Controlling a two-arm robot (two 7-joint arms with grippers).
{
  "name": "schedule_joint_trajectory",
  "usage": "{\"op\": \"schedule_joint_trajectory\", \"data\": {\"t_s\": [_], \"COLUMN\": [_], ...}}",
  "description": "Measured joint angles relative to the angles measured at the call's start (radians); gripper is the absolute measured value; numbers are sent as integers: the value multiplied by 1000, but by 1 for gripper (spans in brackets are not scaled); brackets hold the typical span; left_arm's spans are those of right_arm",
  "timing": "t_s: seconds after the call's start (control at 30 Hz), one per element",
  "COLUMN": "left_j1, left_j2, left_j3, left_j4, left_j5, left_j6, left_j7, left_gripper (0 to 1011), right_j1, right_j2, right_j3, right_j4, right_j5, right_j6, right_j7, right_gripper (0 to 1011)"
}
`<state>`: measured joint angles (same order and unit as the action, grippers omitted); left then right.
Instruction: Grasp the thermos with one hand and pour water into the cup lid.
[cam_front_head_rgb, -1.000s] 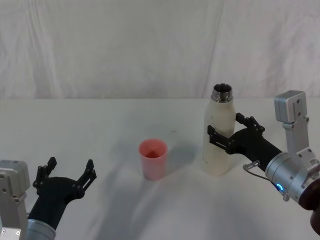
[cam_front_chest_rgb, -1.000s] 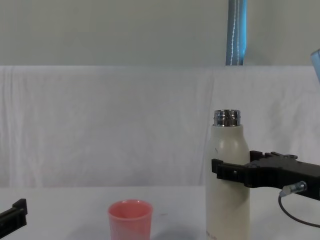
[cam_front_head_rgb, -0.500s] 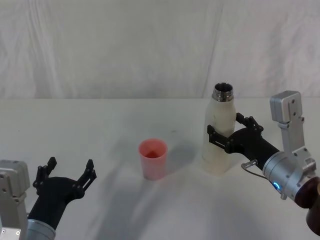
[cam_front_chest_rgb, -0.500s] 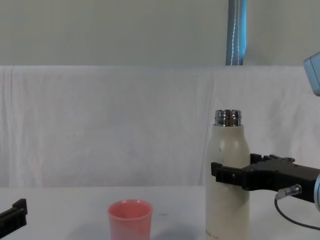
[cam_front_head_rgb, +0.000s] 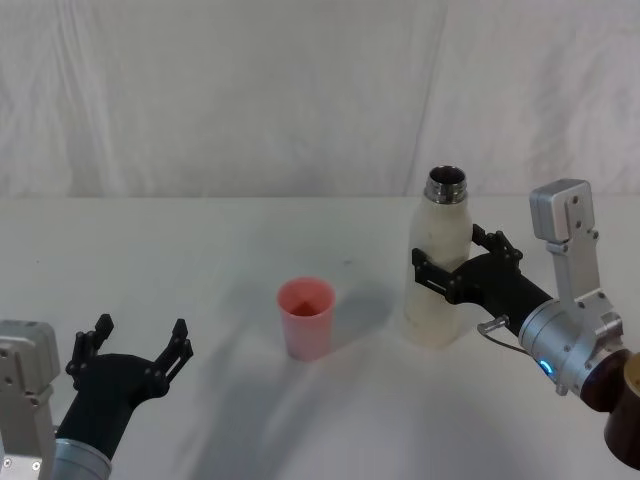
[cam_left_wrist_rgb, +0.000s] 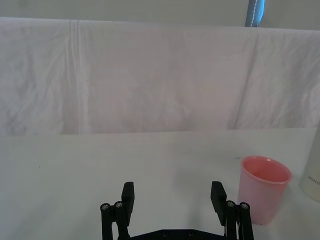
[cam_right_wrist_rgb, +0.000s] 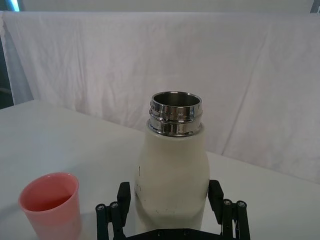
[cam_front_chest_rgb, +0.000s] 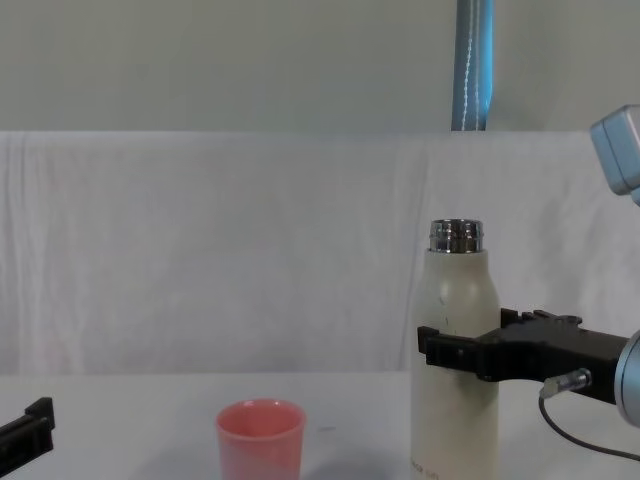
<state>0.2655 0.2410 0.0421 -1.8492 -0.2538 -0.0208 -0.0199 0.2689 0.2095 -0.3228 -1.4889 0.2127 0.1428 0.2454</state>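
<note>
The cream-white thermos (cam_front_head_rgb: 435, 270) stands upright on the table at the right, its steel neck uncapped. My right gripper (cam_front_head_rgb: 449, 250) is open, with one finger on each side of the thermos body at mid height; in the right wrist view the thermos (cam_right_wrist_rgb: 172, 170) sits between the fingers (cam_right_wrist_rgb: 124, 194) with a small gap on each side. The pink cup lid (cam_front_head_rgb: 306, 316) stands upright to the thermos's left, apart from it. My left gripper (cam_front_head_rgb: 141, 330) is open and holds nothing, low at the near left.
A white cloth hangs as a backdrop behind the table. A blue pole (cam_front_chest_rgb: 472, 65) rises behind the backdrop. Bare tabletop lies between the cup lid and my left gripper.
My right gripper has slid slightly farther forward around the thermos and its wrist has shifted left. The thermos has turned slightly; the cup lid and left arm have not moved.
</note>
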Motion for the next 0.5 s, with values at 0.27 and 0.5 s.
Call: {"op": "schedule_joint_trajectory", "data": {"t_s": [0.27, 0.5], "left_j1": [0, 0], "left_j2": [0, 0], "left_j3": [0, 0], "left_j4": [0, 0], "left_j5": [0, 0], "left_j6": [0, 0], "left_j7": [0, 0], "left_gripper": [1001, 1001], "right_j1": [11, 16], "right_j2": [-16, -33], "right_j3": [-2, -1], "right_j4": [22, 44], "right_j5": [-3, -9], "right_j6": [-1, -3], "right_j7": [0, -12], "right_gripper": [1001, 1001]}}
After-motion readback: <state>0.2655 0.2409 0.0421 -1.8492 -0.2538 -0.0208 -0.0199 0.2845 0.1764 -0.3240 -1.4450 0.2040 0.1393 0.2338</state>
